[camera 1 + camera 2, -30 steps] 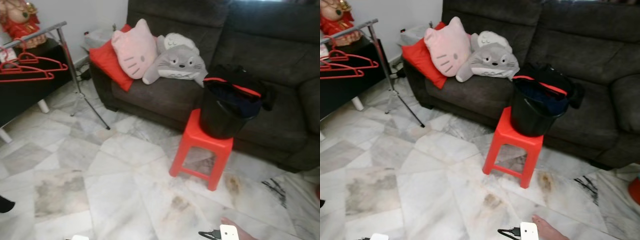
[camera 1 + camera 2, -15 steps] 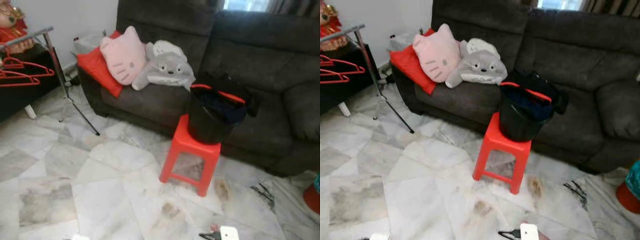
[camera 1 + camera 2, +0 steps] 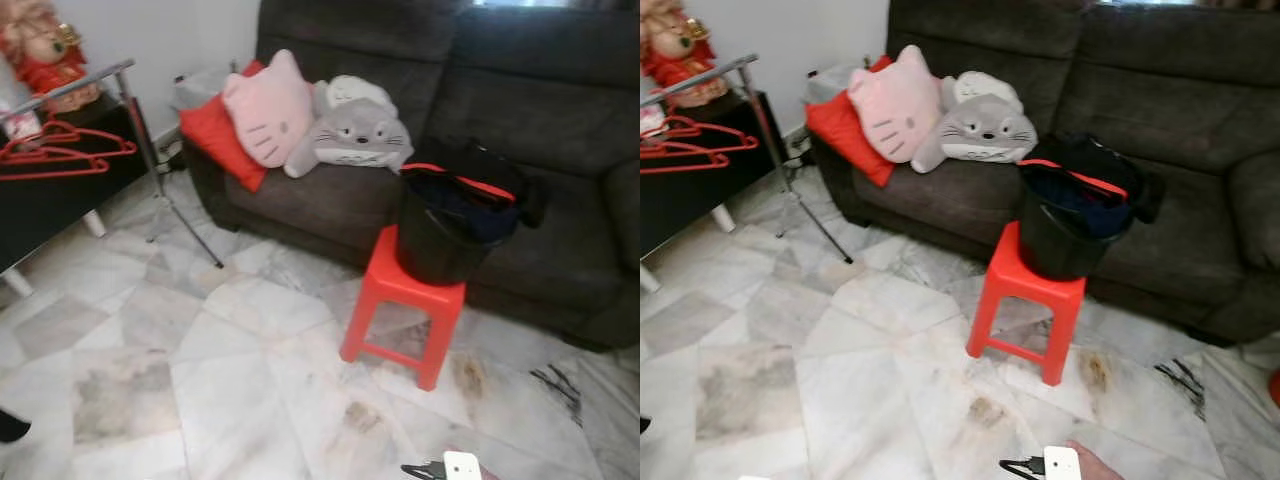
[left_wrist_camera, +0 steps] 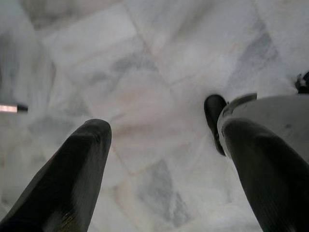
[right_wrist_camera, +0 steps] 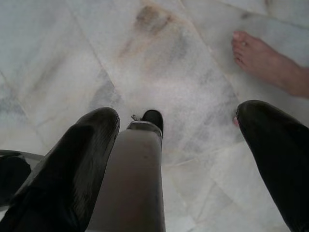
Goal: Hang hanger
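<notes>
Landmark: red stool (image 3: 404, 305) on the marble floor (image 3: 230, 400), in front of the dark sofa (image 3: 560, 120).
Bucket: a black bucket (image 3: 440, 235) of dark clothes stands on the stool.
Cushions: a pink cat cushion (image 3: 268, 108) and a grey plush (image 3: 352, 135) lie on the sofa, up and to the left of the stool.
Hangers: red hangers (image 3: 60, 152) hang on the metal rail (image 3: 75, 82) of a rack far to the left of the stool, by a dark surface (image 3: 40, 205).
Left claw: left claw (image 4: 164, 169) moves above bare floor, fingers (image 4: 72, 169) spread, holding nothing.
Right claw: right claw (image 5: 178, 159) also points at the floor, fingers (image 5: 77, 159) spread and empty; a person's bare foot (image 5: 270, 65) is near it.
Change: half a second ago the stool sat further left in the head view and the rack was cut off at the edge; now the whole scene has slid right, bringing the rail and hangers more into view. This is the camera turning left; the things themselves have not moved.
Meaning: the robot seems to be orienting between bucket and rack. No hanger is in hand yet, so the hanging is probably at its start.
Risk: the foot lies close to the walking path.
</notes>
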You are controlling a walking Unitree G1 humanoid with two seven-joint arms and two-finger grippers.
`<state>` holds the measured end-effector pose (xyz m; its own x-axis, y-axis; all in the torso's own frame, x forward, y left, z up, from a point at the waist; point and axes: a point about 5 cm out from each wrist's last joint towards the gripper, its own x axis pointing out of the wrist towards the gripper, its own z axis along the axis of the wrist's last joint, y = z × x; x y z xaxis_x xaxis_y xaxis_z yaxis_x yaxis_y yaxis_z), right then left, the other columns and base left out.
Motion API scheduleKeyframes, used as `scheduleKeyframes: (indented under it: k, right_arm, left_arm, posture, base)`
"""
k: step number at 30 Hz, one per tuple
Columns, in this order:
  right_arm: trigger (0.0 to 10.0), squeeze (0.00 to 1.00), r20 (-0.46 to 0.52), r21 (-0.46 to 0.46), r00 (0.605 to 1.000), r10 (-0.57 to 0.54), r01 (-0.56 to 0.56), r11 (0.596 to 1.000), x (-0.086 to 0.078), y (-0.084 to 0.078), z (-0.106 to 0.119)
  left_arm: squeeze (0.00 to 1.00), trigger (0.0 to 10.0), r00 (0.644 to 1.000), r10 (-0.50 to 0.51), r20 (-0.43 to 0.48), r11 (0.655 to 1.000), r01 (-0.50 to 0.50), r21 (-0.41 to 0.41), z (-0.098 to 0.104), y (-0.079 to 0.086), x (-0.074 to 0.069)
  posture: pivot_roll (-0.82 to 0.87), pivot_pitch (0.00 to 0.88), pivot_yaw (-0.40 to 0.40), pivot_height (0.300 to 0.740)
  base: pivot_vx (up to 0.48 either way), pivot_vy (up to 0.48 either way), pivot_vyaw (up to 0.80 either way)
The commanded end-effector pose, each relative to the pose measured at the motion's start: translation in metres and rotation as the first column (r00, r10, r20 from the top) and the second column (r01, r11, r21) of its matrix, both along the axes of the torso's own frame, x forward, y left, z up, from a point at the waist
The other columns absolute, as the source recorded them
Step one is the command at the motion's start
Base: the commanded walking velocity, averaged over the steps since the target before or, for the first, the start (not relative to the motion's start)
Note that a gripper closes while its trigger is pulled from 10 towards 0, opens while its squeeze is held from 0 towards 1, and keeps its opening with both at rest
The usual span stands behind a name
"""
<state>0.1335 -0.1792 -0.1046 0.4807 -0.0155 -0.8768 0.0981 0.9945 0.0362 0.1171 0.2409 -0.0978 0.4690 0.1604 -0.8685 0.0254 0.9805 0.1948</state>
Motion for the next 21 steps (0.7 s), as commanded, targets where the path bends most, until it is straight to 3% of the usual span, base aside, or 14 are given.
scheduleKeyframes:
  k: [1, 15, 21]
  right_arm:
    - [10.0, 0.0, -0.007, -0.004, 1.0, -0.01, 0.01, 1.0, -0.0006, 0.0003, -0.0004]
    - [10.0, 0.0, -0.033, -0.04, 0.999, 0.007, -0.009, 0.999, -0.0041, -0.0034, -0.0015]
    - [10.0, 0.0, -0.033, -0.042, 0.999, 0.007, -0.008, 0.999, -0.0043, -0.0052, -0.0014]
  left_arm:
    - [0.0, 10.0, 1.0, -0.004, -0.001, 1.0, 0.004, 0.0, 0.0006, 0.0013, 0.001]
    - [0.0, 10.0, 1.0, -0.001, -0.006, 1.0, 0.001, -0.001, 0.0005, 0.0014, 0.0014]
    - [0.0, 10.0, 1.0, 0.002, -0.006, 1.0, -0.002, -0.002, 0.0006, 0.0012, 0.002]
  posture:
    - [-0.06, 0.0, -0.016, 0.74]
    - [-0.06, 0.0, -0.017, 0.74]
    - [-0.06, 0.0, -0.017, 0.74]
  base:
    - [0.285, 0.0, -0.74]
    - [0.299, 0.0, 0.0]
    - [0.314, 0.0, -0.6]
